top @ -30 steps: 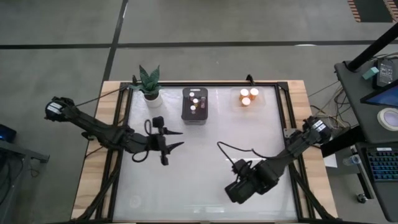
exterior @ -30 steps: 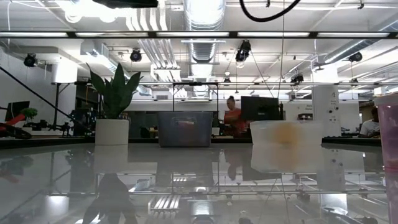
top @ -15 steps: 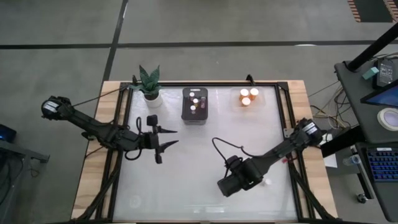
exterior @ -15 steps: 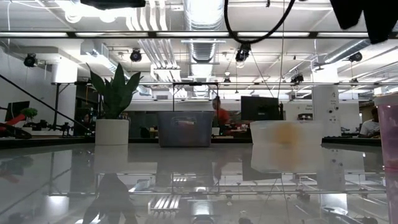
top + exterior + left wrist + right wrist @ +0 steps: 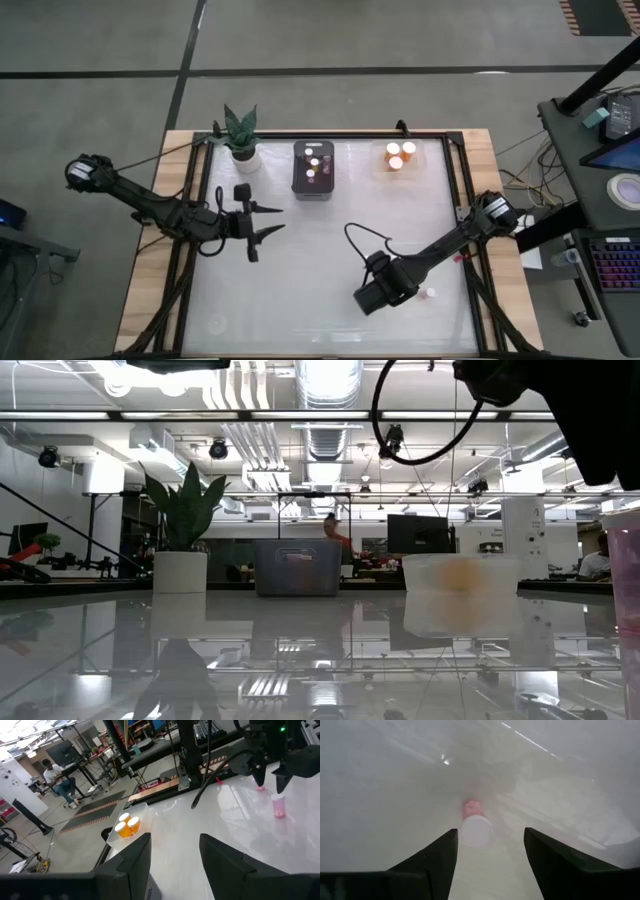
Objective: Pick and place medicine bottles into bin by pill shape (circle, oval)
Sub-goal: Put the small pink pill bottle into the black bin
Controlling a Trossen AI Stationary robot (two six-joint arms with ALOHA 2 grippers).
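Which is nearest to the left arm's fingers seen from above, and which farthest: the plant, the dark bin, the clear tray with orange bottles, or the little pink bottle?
From the left gripper, in the high view:
1. Plant, at the table's far left corner.
2. Dark bin, far middle; close to the plant's distance, hard to separate.
3. Clear tray with orange bottles, far right.
4. Pink bottle, near right, under the right arm.

Two dark jointed arms, looping black cable on the right arm [image 5: 440,255], tapered black fingers [image 5: 427,857]
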